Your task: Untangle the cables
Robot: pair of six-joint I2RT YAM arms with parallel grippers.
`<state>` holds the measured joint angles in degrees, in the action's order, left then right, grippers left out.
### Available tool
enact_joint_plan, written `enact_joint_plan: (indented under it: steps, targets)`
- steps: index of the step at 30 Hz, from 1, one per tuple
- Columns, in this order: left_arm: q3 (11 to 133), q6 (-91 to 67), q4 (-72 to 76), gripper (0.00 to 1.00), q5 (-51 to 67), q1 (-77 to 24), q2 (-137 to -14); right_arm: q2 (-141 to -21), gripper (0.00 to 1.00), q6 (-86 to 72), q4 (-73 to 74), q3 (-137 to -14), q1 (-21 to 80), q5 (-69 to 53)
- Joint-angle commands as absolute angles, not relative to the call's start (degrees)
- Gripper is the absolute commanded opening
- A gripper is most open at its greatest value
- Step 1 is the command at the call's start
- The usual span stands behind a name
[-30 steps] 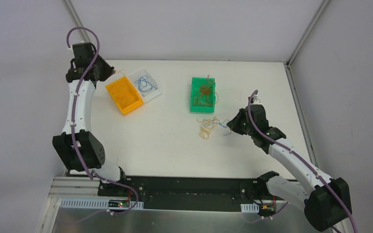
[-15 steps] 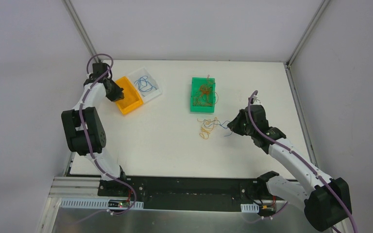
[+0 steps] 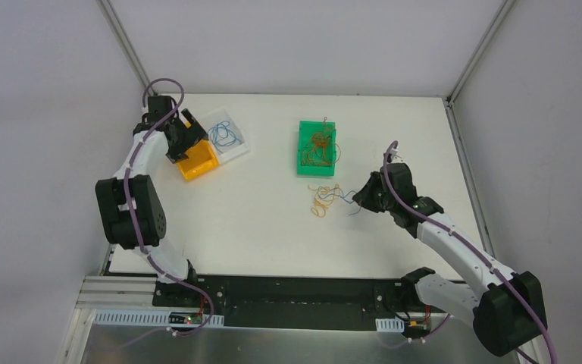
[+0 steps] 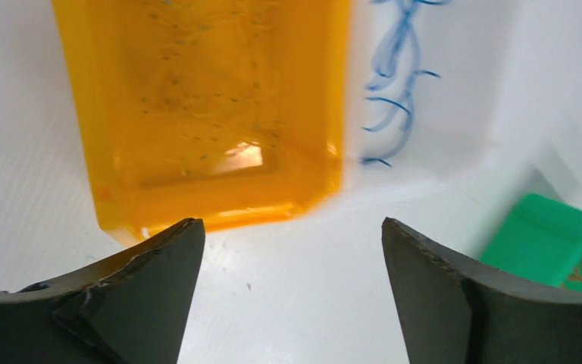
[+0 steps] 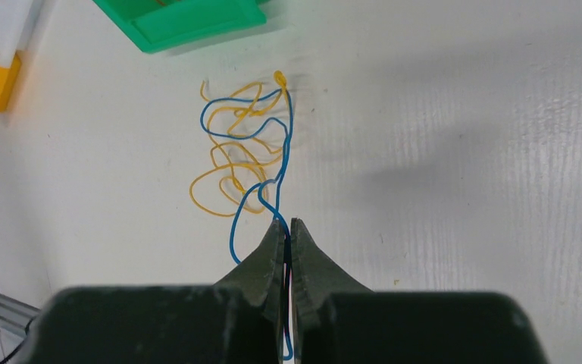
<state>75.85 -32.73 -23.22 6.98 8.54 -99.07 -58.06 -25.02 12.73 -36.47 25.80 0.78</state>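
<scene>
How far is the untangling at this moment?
Done: blue wires lie in the white tray, orange wires in the orange tray. In hand: the right gripper is shut on a blue wire of the tabletop tangle; the left gripper hangs open over the orange tray. Left: that tangle and the green tray's heap.

The left end effector is travelling rightward in the upper left of the frame. A second ago it hung off the left side of the orange bin; now it is hovering over that bin's upper end, beside the white bin. The left arm is coming down toward the counter. The right end effector, pinching the blue cable, is edging slightly leftward.
</scene>
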Motion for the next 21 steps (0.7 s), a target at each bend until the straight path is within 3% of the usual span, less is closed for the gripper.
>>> enact_joint_plan:
  steps: [1, 11, 21]
  targets:
    - [74.0, -27.3, -23.8, 0.97, 12.5, 3.7, -87.1, -61.7, 0.0, -21.4, 13.7, -41.5, 27.9, -5.6]
    - [62.5, -26.0, -22.9, 0.99, 13.8, -14.3, -72.5, -63.5, 0.0, -19.4, 18.9, -50.9, 32.9, -4.5]
    - [52.9, -26.1, -7.7, 0.99, 13.1, -33.1, -79.8, -63.2, 0.0, -22.0, 20.6, -53.4, 32.9, -4.1]
